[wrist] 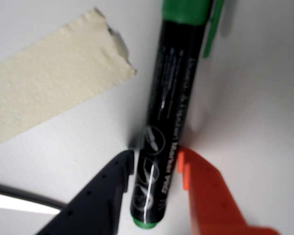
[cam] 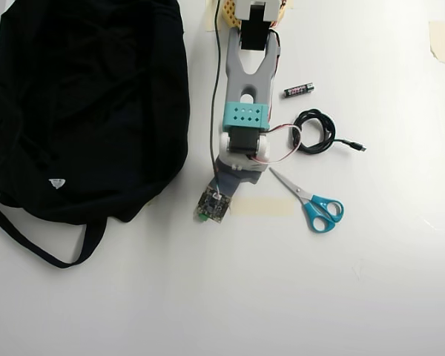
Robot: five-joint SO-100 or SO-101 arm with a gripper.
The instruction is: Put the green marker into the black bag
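In the wrist view the green marker (wrist: 169, 107) lies on the white table, with its dark printed barrel running up to the green cap at the top edge. My gripper (wrist: 157, 157) straddles the barrel's lower end. The black finger (wrist: 108, 191) is just off the barrel's left side and the orange finger (wrist: 206, 196) on its right. In the overhead view only the marker's green end (cam: 202, 218) peeks out beneath the wrist, and the fingers are hidden under the arm (cam: 245, 119). The black bag (cam: 89, 104) lies to the left of the arm, with a strap trailing toward the bottom left.
A strip of masking tape (cam: 261, 206) lies just right of the wrist and also shows in the wrist view (wrist: 49, 88). Blue-handled scissors (cam: 315, 206), a coiled black cable (cam: 315, 132) and a small battery (cam: 298, 90) lie right of the arm.
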